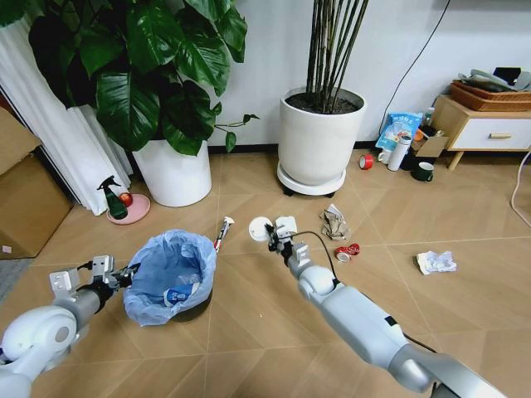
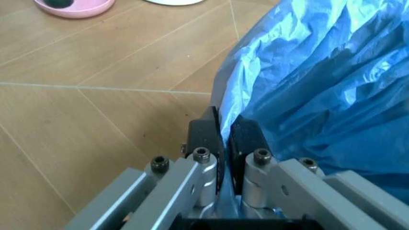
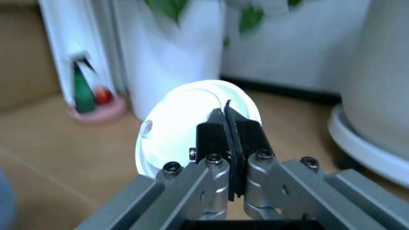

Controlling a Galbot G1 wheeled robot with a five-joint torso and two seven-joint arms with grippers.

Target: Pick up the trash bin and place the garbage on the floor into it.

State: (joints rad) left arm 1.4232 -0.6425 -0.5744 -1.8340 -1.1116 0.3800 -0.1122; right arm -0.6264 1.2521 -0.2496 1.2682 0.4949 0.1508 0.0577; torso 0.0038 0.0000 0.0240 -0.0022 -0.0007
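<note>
My left gripper (image 2: 225, 139) pinches the trash bin (image 1: 169, 276) liner rim, right gripper (image 3: 229, 129) clamps the white disc (image 3: 185, 127); no legible writing.

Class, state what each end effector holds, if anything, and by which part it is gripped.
The left end effector pinches the trash bin by its bag-covered rim. The right end effector pinches the white disc by its edge.

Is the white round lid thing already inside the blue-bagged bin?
No. The right gripper is shut on the white disc, holding it above the floor beside the trash bin, not in it.
</note>
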